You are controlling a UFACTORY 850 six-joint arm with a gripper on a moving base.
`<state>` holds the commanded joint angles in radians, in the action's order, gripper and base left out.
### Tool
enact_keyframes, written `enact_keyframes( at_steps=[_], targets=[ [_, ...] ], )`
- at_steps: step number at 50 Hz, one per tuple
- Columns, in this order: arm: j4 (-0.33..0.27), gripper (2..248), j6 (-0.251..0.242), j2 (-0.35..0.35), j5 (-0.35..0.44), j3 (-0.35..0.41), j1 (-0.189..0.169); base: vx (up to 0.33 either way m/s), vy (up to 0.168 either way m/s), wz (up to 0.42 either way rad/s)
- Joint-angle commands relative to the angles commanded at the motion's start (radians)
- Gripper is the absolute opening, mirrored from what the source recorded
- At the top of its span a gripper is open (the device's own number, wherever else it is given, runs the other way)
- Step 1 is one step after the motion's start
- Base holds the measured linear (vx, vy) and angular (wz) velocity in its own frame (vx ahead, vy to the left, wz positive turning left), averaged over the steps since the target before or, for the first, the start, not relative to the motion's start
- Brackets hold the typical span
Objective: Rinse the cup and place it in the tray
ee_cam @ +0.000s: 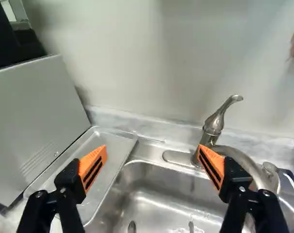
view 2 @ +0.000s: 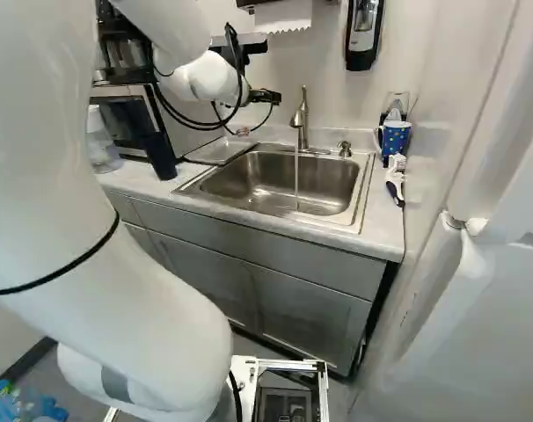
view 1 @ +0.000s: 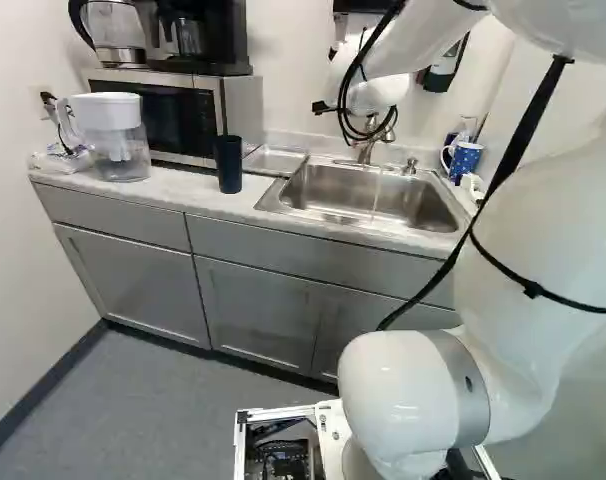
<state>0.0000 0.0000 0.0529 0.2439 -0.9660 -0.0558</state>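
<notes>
Right, in the right base view the black gripper [view 2: 256, 114] hangs higher than the glossy, round-cornered steel sink [view 2: 236, 183], water [view 2: 296, 180] threading down to its right. Over in the left base view, the dark, smooth, tapered cup [view 1: 228, 164] stands upright, left of the gripper and lower. Wrist view: fingers wide apart, the shallow, satiny metal tray [ee_cam: 115, 150] below and ahead.
</notes>
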Motion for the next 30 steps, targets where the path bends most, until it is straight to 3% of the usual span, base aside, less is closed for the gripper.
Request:
enact_keyframes(
  at_steps=[30],
  targets=[
    [0.005, 247, 0.000, 0.107, -0.181, 0.102, 0.008, 0.000, 0.000, 0.000]
  ],
)
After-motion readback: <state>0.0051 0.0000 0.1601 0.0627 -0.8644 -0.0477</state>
